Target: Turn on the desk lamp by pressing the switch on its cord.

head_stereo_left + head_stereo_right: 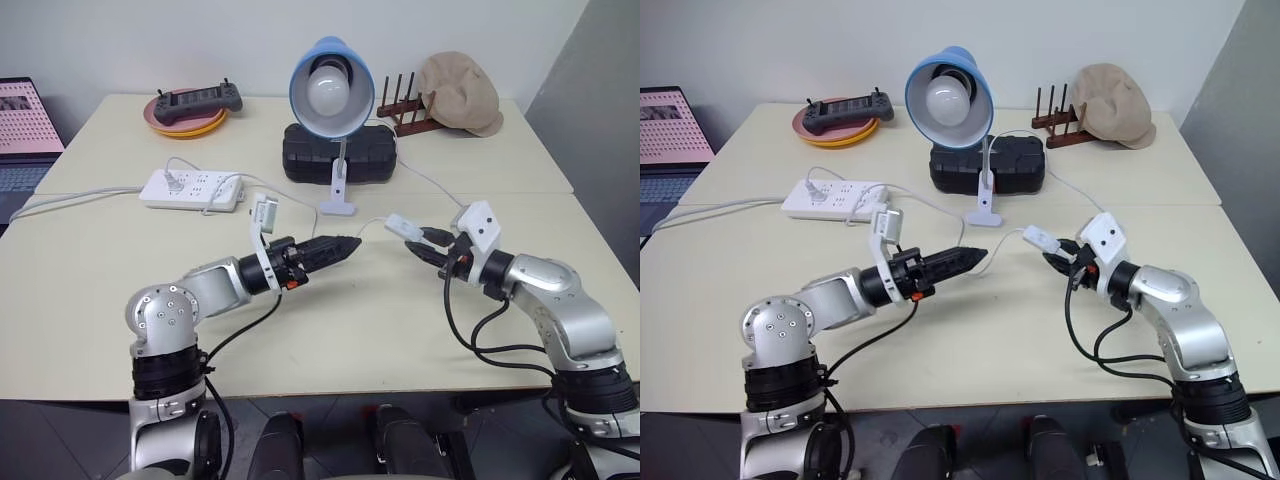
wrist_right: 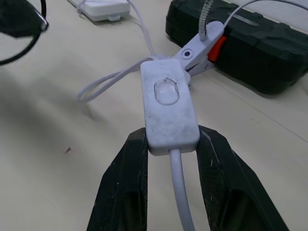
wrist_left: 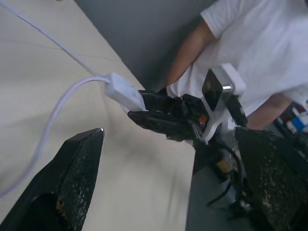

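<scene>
The desk lamp (image 1: 330,88), with a light-blue shade and a white bulb, stands clipped by its white base at mid-table. Its thin white cord (image 1: 372,225) runs to the white oblong switch (image 2: 168,108). My right gripper (image 1: 425,245) is shut on the end of the switch, one black finger on each side, and holds it well above the table with the button face showing. My left gripper (image 1: 340,246) points level toward the switch (image 3: 124,91) from a short way off. Its fingers (image 3: 82,163) stand wide open with nothing between them.
A white power strip (image 1: 192,188) lies at the left and a black case (image 1: 338,152) behind the lamp. Stacked plates with a controller (image 1: 190,115), a wooden rack (image 1: 405,105) and a beige hat (image 1: 462,90) sit at the back. A person in a white shirt (image 3: 260,43) is near my right arm.
</scene>
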Robot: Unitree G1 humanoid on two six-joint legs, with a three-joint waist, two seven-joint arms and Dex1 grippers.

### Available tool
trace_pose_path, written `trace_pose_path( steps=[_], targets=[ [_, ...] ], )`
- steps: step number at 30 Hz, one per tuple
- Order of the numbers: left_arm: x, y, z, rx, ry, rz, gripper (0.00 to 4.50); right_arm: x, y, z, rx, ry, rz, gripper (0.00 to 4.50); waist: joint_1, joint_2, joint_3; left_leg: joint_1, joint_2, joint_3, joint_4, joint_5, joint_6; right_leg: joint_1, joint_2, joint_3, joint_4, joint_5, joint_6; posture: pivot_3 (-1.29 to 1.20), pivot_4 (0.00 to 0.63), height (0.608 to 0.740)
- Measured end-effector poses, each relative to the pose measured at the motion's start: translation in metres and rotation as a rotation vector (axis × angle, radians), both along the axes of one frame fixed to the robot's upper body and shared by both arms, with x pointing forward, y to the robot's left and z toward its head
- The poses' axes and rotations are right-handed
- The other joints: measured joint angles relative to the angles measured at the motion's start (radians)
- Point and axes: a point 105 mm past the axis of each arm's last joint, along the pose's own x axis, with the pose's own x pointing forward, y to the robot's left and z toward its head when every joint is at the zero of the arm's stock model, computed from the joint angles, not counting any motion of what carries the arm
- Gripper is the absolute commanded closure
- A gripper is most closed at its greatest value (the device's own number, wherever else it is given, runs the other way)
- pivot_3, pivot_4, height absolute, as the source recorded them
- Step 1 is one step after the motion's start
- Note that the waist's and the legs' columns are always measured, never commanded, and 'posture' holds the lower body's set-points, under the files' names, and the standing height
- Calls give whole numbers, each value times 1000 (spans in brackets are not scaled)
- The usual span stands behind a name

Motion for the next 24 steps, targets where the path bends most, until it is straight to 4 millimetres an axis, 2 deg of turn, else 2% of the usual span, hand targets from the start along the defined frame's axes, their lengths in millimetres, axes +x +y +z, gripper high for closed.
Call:
trace_pose_path(
  steps=[6,12,18,24],
  targets=[
    [-3,-13,-6,-30,56,3,0,-7,13,10,6,-79,45,3460,0,0,0,1,0,0,0,0,0,0,1,1,1,0,0,0,150,740],
    [3,-21,-7,-46,78,8,0,-19,30,19,17,-119,129,3460,5,0,0,1,0,0,0,0,0,1,1,0,0,0,0,0,150,740],
    [9,-24,-6,-52,89,4,0,-28,38,22,35,-119,185,3460,6,0,0,1,0,0,0,0,0,1,1,0,-1,0,0,0,150,740],
    [10,-21,-4,-40,75,-3,0,-29,37,17,35,-103,185,3460,6,0,0,1,0,0,0,0,0,1,1,0,-1,0,0,0,150,740]
  ],
)
